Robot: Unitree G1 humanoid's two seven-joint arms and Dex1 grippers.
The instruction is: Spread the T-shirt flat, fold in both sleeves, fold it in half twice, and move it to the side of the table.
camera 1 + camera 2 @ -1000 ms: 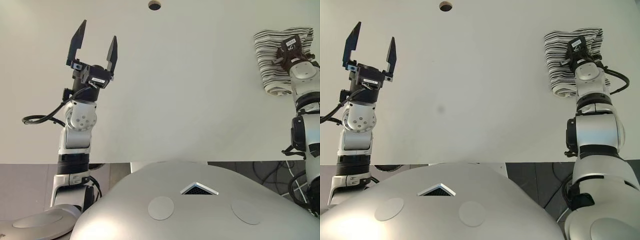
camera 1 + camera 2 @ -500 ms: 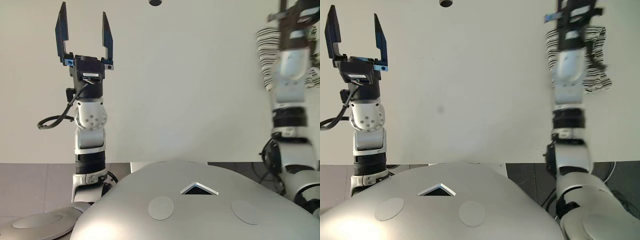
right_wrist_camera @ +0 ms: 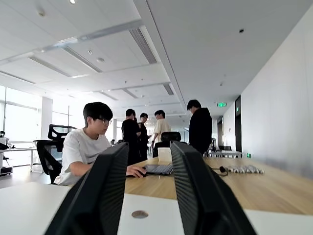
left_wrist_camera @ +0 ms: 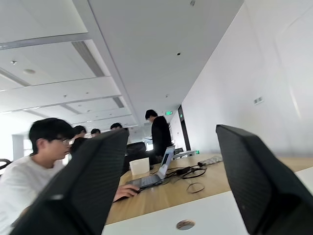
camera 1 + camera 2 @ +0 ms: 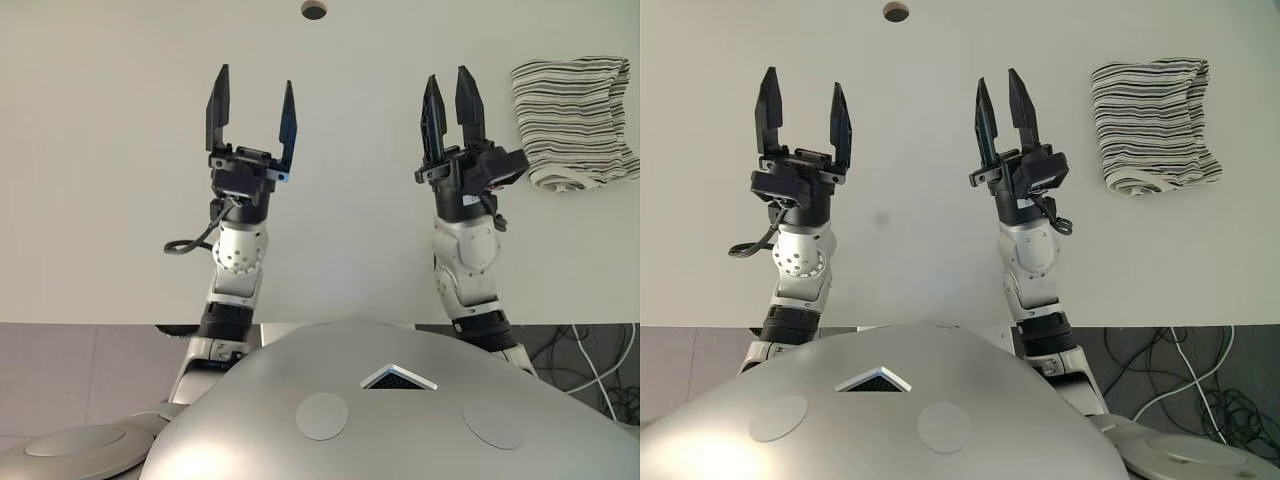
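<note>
Lying as a compact striped bundle at the table's far right side, the T-shirt looks folded and already moved aside, so the task seems to be at its last step or done. The right gripper stands upright well apart from it, jaws parted narrowly and holding nothing. The left gripper stands beside it nearer the middle, jaws wide and empty. A small hole marks the far edge. Next probably calls only for resting both arms, unless the bundle's rumpled near edge needs tidying.
</note>
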